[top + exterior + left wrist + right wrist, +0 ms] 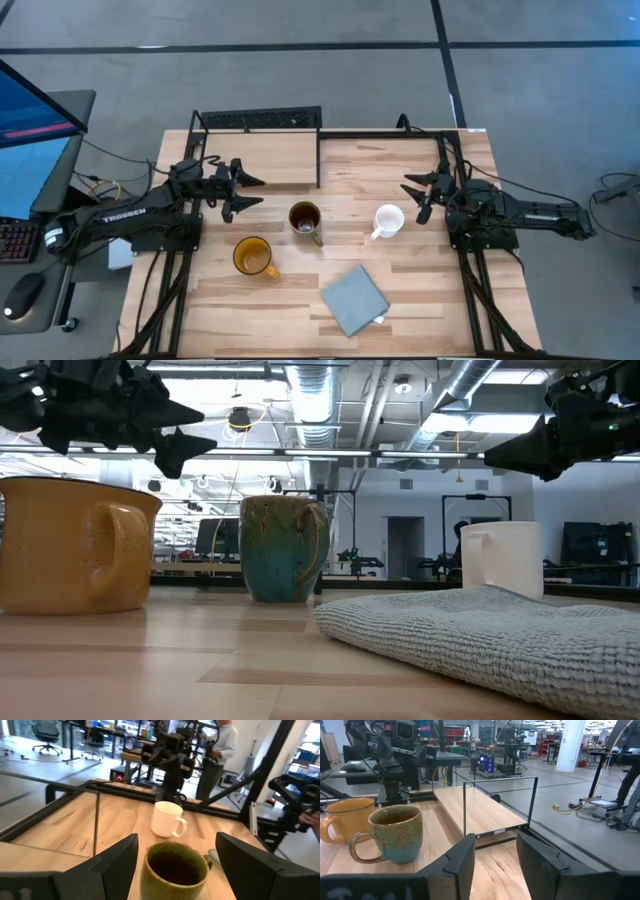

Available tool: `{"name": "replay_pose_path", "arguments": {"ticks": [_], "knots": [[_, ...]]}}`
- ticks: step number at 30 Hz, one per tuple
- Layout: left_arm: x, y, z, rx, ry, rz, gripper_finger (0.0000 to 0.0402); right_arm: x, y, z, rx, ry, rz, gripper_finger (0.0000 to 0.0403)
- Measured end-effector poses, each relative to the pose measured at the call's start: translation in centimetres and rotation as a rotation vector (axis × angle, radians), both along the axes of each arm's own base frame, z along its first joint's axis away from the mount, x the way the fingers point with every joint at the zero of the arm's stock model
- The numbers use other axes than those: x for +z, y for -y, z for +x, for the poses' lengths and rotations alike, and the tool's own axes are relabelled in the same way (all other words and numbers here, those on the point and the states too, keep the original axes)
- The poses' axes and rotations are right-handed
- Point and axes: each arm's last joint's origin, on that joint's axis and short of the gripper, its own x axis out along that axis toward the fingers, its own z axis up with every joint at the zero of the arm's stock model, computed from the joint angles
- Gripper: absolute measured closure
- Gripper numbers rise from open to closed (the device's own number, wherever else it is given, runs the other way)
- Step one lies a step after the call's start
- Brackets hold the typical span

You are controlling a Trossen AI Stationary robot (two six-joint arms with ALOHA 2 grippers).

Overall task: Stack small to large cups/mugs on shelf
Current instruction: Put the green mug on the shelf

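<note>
From the high view I am looking down on three mugs standing in a loose row in front of the shelf (262, 160), none of them on it yet. The olive-brown mug (305, 219) is sitting nearest the shelf's front edge, the yellow-orange mug (254, 257) is farther out from the shelf, and the small white mug (388, 220) is off to the shelf's open-frame side. A grey cloth (354, 299) is lying well away from the shelf. My left gripper (247, 193) is hovering by the shelf's front edge, fingers spread, holding nothing. My right gripper (417, 197) is hanging beside the white mug, also spread and empty.

At table height, both grippers are floating above the mugs, touching none.

Through the left wrist camera, the olive-brown mug (174, 868) is sitting ahead of my open fingers (117, 856), with the white mug (167, 819) beyond it.

Through the right wrist camera, my open fingers (462, 859) are pointing at the shelf board (476, 812).

My worry: once the fingers straddle the olive-brown mug, closing off-centre or catching its handle could tip it, and nesting in the wrong size order would leave the stack unstable on the shelf.
</note>
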Motion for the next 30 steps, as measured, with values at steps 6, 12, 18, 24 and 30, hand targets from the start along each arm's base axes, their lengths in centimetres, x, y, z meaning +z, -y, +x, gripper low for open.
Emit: {"name": "replay_pose_path", "arguments": {"ticks": [6, 12, 18, 24, 30], "knots": [[2.1, -0.1, 1.3, -0.089, -0.003, -0.062, 0.0143, 0.0, 0.0, 0.0, 0.0, 0.0, 0.0, 0.0234], [3.3, -0.5, 3.6, -0.054, -0.169, -0.061, 0.0143, 0.0, 0.1, 0.0, -0.022, 0.0, -0.002, 0.0234], [3.7, -1.0, 6.6, 0.117, -0.396, -0.055, 0.0143, 0.0, 0.1, 0.0, -0.022, 0.0, -0.002, 0.0234], [4.9, -0.8, 9.8, 0.099, -0.514, -0.08, 0.0143, 0.0, 0.1, 0.0, -0.022, -0.001, -0.002, 0.0234], [5.0, -0.6, 12.5, 0.145, -0.71, -0.065, 0.0143, 0.0, 0.1, 0.0, -0.023, -0.001, -0.002, 0.0234]]}}
